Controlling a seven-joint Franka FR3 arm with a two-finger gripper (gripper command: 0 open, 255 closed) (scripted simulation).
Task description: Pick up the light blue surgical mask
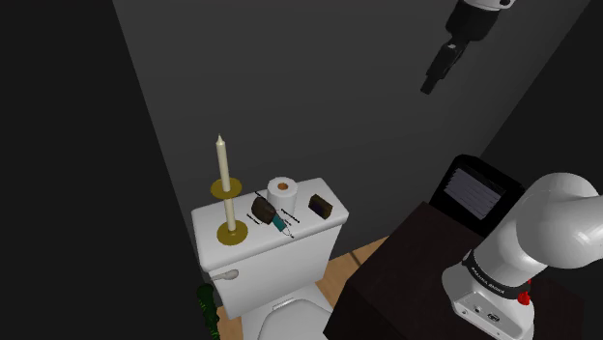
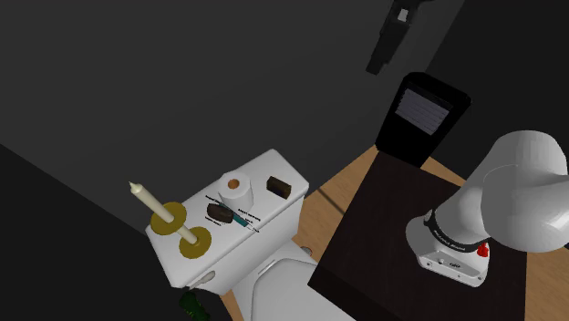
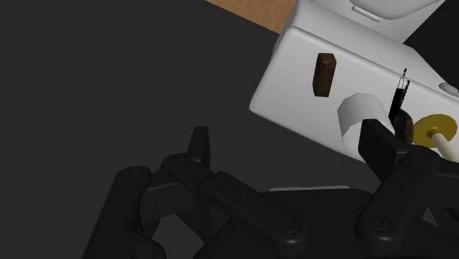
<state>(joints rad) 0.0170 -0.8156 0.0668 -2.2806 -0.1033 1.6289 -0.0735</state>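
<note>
High beside the dark grey wall (image 1: 319, 77), well above the white toilet (image 1: 280, 259), my arm (image 1: 551, 227) reaches up from the dark stand (image 1: 406, 280), and my fingers (image 3: 197, 147) hang spread apart, clasping nothing. On the tank lid (image 1: 215, 217) the shoulder view shows a tall candle (image 1: 223, 164), a paper roll (image 1: 282, 188) and a brown block (image 1: 321, 204); the blue-green surgical mask (image 1: 278, 222) lies just before the roll, beside a dark lump (image 1: 261, 206).

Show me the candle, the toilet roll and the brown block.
candle (image 1: 224, 166), shoulder view, middle of its stick
toilet roll (image 1: 283, 198), shoulder view, its white side
brown block (image 1: 321, 204), shoulder view, its top face
</note>
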